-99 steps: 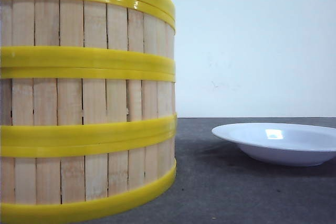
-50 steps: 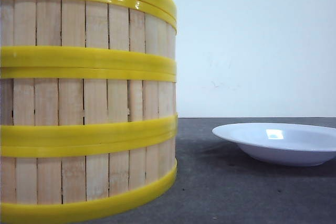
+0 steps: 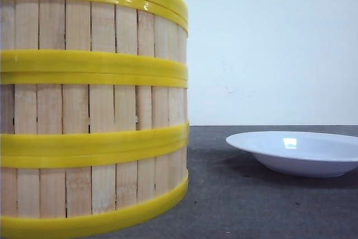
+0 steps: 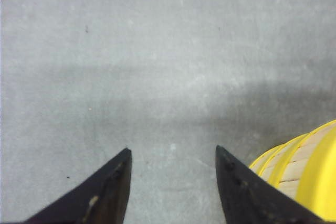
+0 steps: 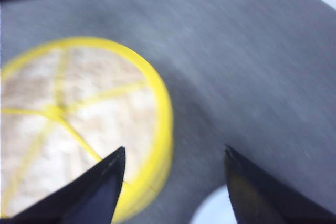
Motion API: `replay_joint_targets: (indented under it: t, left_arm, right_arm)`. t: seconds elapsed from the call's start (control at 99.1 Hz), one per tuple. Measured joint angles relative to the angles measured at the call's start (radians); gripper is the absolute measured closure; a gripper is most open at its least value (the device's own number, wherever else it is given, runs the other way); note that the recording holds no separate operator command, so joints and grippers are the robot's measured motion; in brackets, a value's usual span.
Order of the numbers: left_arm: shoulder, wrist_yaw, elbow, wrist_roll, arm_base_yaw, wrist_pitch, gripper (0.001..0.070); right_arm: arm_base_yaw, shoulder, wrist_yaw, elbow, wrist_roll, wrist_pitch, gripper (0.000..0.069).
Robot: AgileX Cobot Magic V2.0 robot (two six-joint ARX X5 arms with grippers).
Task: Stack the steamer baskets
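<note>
The three steamer baskets [image 3: 92,110] are already stacked into one tower, sitting on the grey table [image 3: 268,205] and filling the whole 9 o'clock side of the front view, so close that the camera cuts them off. The yellow rims meet neatly between the tiers, with the pale slats standing vertical. On top is the woven lid [image 5: 73,124] with its yellow rim and yellow spokes, a bit blurry in the right wrist view.

Over at 3 o'clock in the front view a white shallow plate [image 3: 299,152] sits on the table, well apart from the stack.

The left gripper [image 4: 173,153] has its fingers spread wide with nothing between them, just bare table, and the stack's edge peeks in beside one finger. The right gripper [image 5: 174,150] is also wide open and empty, hanging above the lid's edge, with a sliver of the plate showing between its fingers.
</note>
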Motion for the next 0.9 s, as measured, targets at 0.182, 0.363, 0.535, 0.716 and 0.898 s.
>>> replay_joint_targets:
  t: [0.182, 0.363, 0.535, 0.716, 0.898]
  left_arm:
    - [-0.069, 0.031, -0.021, -0.008, 0.0, 0.006, 0.041]
    - [-0.149, 0.068, -0.134, -0.026, -0.007, 0.045, 0.041]
    - [-0.256, 0.069, -0.247, -0.045, -0.007, 0.083, 0.041]
    - [-0.335, 0.069, -0.325, -0.054, -0.007, 0.09, 0.041]
    - [-0.346, 0.069, -0.364, -0.056, -0.007, 0.088, 0.041]
  right_arm:
    - [-0.137, -0.182, 0.03, -0.277, 0.011, 0.091, 0.0331]
    - [-0.347, -0.394, 0.031, -0.578, 0.054, 0.16, 0.0331]
    - [-0.537, -0.569, 0.026, -0.794, 0.079, 0.157, 0.0331]
    - [-0.638, -0.717, -0.008, -0.958, 0.091, 0.155, 0.033]
    - [-0.639, -0.752, -0.016, -1.009, 0.094, 0.134, 0.0288]
